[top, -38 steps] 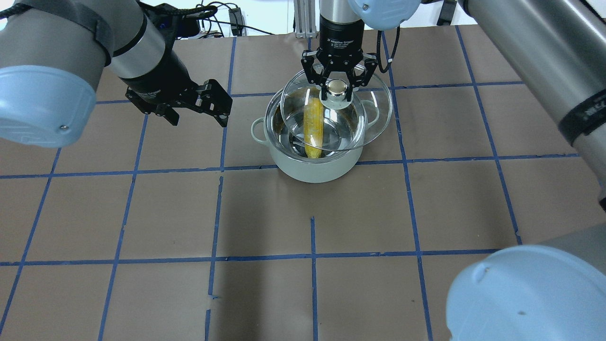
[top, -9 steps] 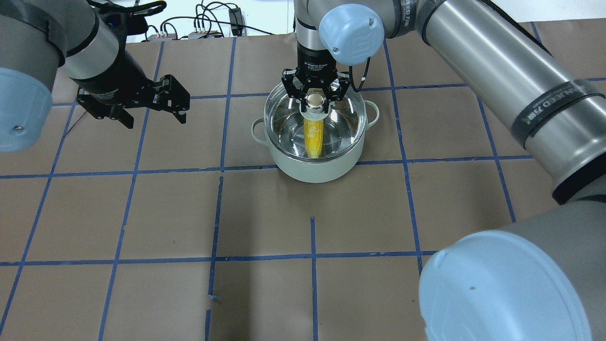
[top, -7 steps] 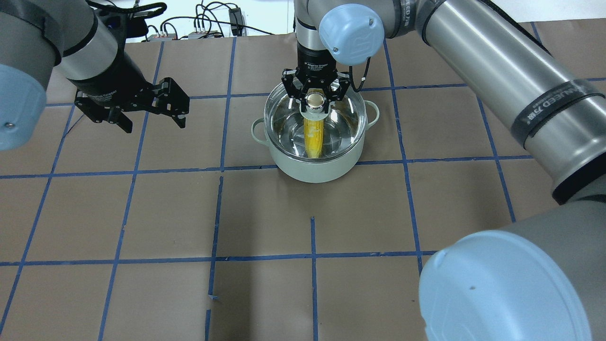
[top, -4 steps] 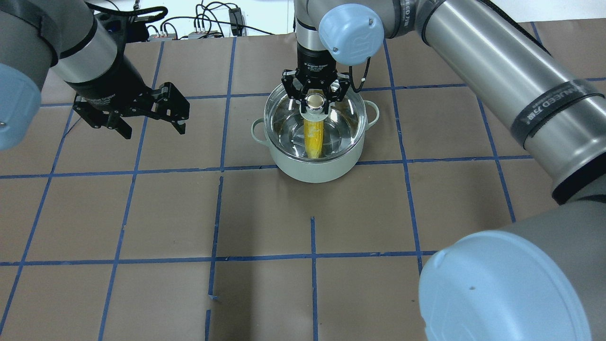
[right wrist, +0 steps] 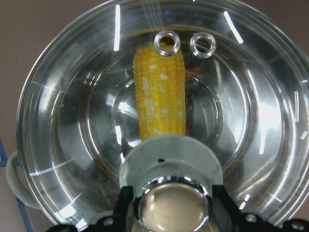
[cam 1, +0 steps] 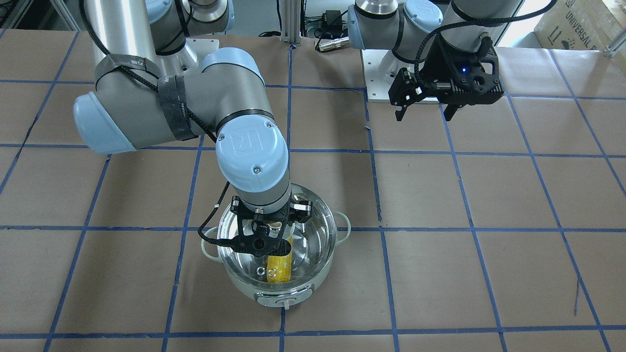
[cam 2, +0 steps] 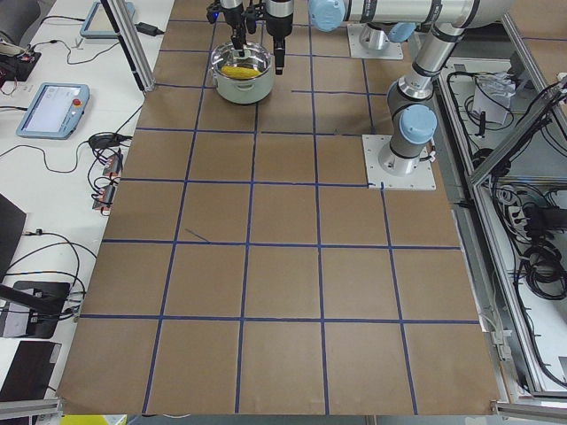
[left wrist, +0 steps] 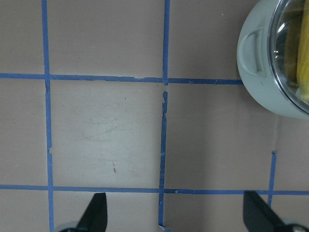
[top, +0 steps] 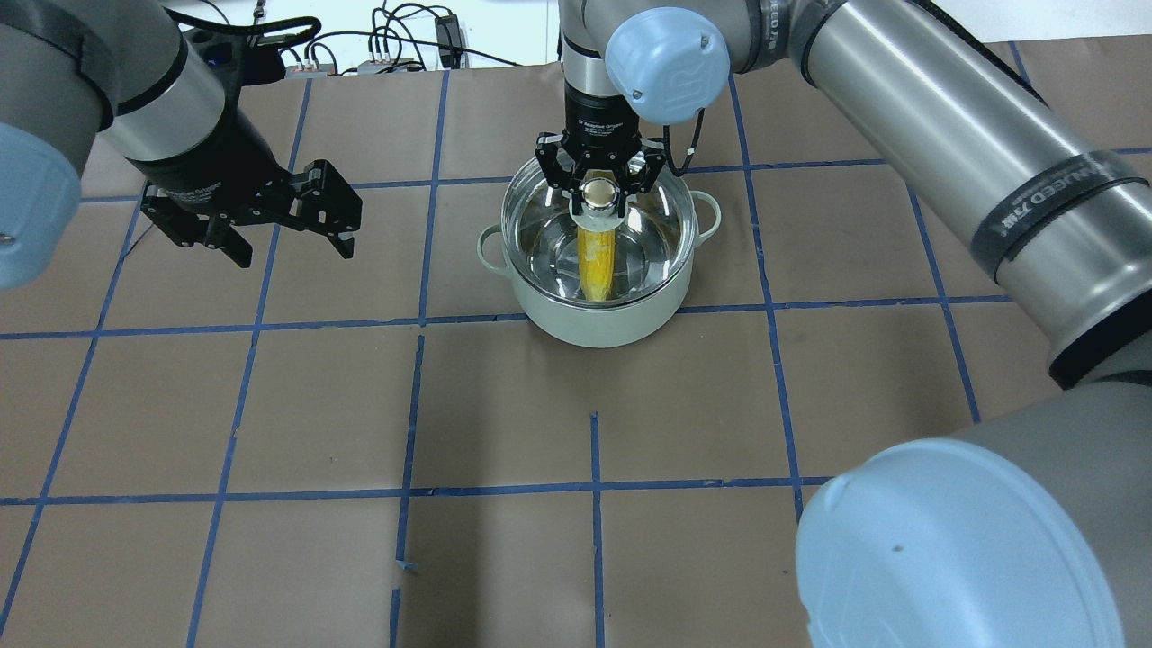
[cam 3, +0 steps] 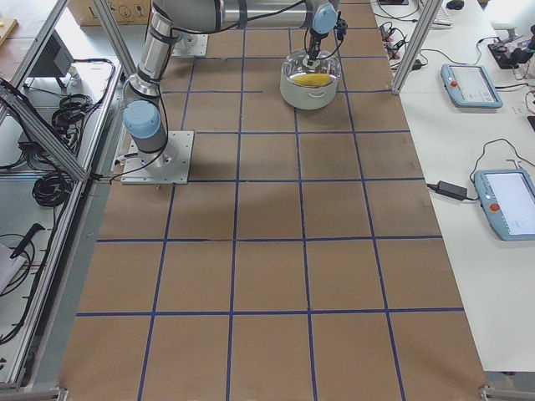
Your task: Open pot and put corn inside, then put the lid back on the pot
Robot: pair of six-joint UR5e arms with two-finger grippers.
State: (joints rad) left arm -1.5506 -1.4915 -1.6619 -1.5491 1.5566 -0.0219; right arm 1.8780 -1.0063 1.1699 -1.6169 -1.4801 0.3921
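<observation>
The pale mint-white pot (top: 594, 326) stands at the far middle of the table. The yellow corn (top: 596, 261) lies inside it, seen through the glass in the right wrist view (right wrist: 159, 96). The clear glass lid (top: 652, 238) sits level on the pot's rim. My right gripper (top: 598, 193) points straight down and is opening around the lid's ball knob (right wrist: 171, 208). My left gripper (top: 292, 247) is open and empty above the table, well to the left of the pot. The left wrist view shows the pot's side handle (left wrist: 253, 50) at upper right.
The table is brown paper with a blue tape grid (top: 594, 490). Cables and connectors (top: 378, 54) lie past the far edge. The right arm's elbow (top: 954, 549) fills the near right corner of the overhead view. The pot's control knob (cam 1: 285, 303) faces away from the robot.
Over five seconds the lid has come down from a tilted hold above the pot to rest on its rim. The left gripper has drawn back to the left. In the last second little moved.
</observation>
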